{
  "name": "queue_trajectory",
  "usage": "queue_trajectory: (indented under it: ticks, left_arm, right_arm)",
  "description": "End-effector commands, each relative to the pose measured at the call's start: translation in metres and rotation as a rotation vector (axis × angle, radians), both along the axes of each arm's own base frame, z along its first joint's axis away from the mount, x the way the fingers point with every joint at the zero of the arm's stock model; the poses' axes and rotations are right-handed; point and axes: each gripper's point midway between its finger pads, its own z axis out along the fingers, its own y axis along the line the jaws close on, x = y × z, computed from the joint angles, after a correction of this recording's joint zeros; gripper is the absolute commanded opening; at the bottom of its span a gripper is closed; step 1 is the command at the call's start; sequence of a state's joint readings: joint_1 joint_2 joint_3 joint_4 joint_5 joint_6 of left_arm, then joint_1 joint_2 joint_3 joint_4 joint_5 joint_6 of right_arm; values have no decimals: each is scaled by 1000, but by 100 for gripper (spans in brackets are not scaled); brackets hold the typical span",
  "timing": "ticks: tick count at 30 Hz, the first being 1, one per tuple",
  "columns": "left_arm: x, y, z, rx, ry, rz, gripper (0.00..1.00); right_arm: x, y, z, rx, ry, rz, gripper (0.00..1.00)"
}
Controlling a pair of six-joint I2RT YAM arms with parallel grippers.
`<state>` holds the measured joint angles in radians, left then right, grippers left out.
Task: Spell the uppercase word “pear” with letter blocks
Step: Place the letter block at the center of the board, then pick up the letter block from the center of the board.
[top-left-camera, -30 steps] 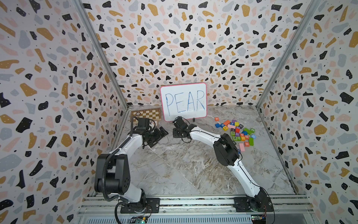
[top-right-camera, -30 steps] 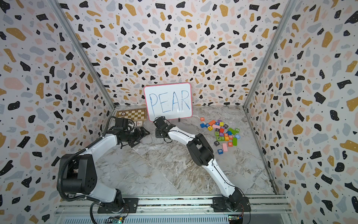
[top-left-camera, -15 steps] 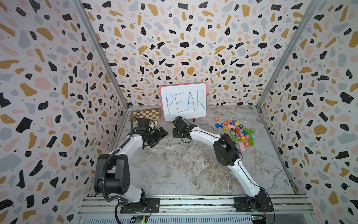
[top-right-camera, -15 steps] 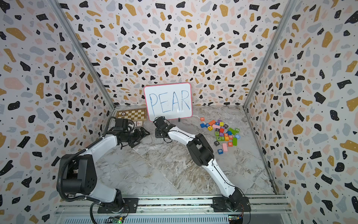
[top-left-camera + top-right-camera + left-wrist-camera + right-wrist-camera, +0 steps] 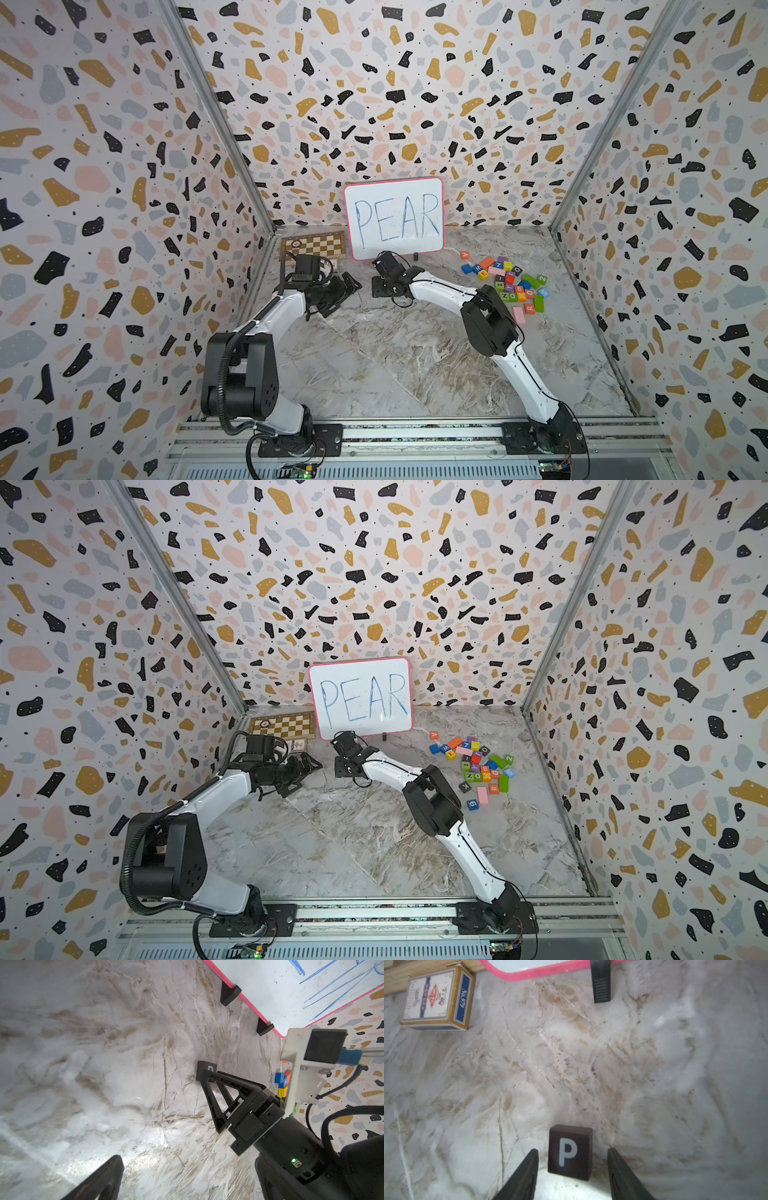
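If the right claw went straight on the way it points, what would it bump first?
Probably the marble table: the right claw stands open around the black P block, gaps on both sides, so it would likely slip past that.

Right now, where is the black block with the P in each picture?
Top views: I cannot make it out; the right end effector covers that spot in both.
Left wrist: the P block sits mid-picture, partly behind a finger of that end effector.
Right wrist: near the bottom edge, between the open fingers, touching neither.
Shared landmark: the pink-framed whiteboard.
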<state>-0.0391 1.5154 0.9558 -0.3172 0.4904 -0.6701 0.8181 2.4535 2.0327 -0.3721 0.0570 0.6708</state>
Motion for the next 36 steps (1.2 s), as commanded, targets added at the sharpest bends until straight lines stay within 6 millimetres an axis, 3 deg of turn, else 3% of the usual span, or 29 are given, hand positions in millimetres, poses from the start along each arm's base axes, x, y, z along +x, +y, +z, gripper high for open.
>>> queue_trajectory:
  ticks: [1,8,15,22,26,31,36]
  left_arm:
    - [0,-3,9,-27,-28,-12,99]
    - [-5,-21,23,-33,-54,-100,99]
    - [-12,-44,31,3,-68,-175,99]
    - [-15,-81,34,19,-80,-274,99]
    - [-14,-99,35,34,-84,-314,99]
    - [-10,-123,29,36,-71,-367,99]
    - [-2,-145,21,22,-45,-409,99]
  right_arm:
    - [5,-5,55,46,-55,11,58]
    - [6,-10,96,63,-115,90,58]
    - [7,-50,111,-60,-204,140,58]
    - [20,-126,100,-213,-239,164,57]
    - [39,-192,90,-293,-214,97,57]
    - [58,-271,71,-273,-129,-6,54]
    - [72,-331,67,-283,-118,-103,51]
